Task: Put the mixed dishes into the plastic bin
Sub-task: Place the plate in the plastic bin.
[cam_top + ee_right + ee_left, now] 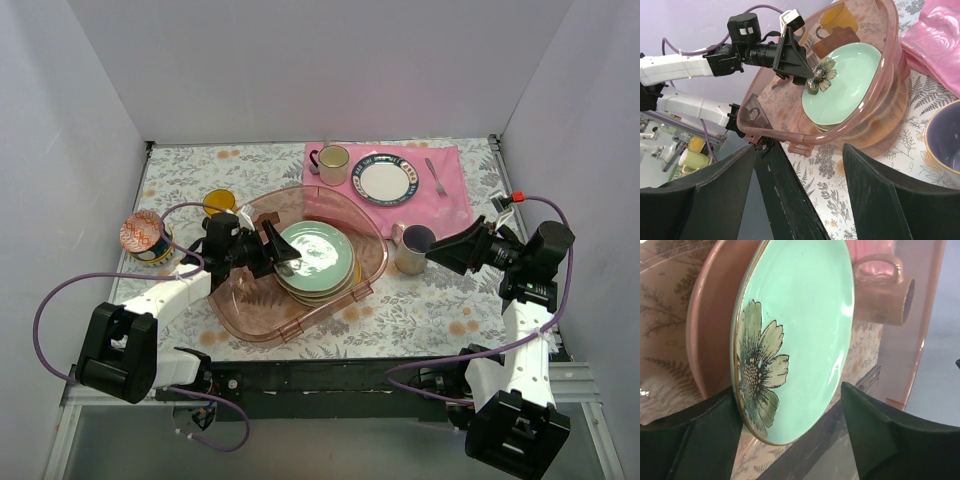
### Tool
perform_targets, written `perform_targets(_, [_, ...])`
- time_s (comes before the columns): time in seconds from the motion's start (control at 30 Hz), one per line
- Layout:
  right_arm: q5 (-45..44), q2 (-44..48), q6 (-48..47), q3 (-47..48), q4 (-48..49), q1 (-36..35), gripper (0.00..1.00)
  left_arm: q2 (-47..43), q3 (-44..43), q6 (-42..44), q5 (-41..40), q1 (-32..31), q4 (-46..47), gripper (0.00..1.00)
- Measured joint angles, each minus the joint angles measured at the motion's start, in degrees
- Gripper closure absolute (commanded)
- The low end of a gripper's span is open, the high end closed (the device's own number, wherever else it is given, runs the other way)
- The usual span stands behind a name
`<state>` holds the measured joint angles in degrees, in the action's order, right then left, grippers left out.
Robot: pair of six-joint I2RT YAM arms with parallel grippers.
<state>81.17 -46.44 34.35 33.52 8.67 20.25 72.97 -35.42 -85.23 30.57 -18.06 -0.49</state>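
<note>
The plastic bin (290,328) sits mid-table. In it the large mint-green plate (320,258) lies on top of a stack of plates (300,285). My left gripper (280,250) is open inside the bin. Its jaws straddle the plate's flower-painted near rim (760,375), with one finger (715,435) close beside that rim. The yellow mug (220,203) stands behind the bin's left side. The red-and-blue bowl (143,235) is at the far left. The grey mug (413,247) stands right of the bin. My right gripper (440,252) is open and empty just right of it.
The pink cloth (400,190) at the back right holds the cream dark-rimmed mug (332,163), the blue-rimmed plate (384,180) and a fork (436,176). The right wrist view shows the bin's near rim (840,135), the table's front edge below it and the grey mug (945,145).
</note>
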Motion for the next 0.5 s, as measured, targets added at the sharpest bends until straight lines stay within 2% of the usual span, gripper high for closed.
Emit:
perform_targets(0.07, [0.0, 0.0, 0.0, -0.2, 0.2, 0.0, 0.22, 0.0, -0.3, 0.7, -0.5, 0.0, -1.7, 0.14])
perform_targets(0.2, [0.0, 0.0, 0.2, -0.4, 0.5, 0.0, 0.22, 0.0, -2.1, 2.5, -2.0, 0.0, -6.1, 0.10])
perform_targets(0.5, [0.0, 0.0, 0.4, -0.4, 0.6, 0.1, 0.21, 0.5, -6.9, 7.0, -5.8, -0.1, -13.4, 0.09])
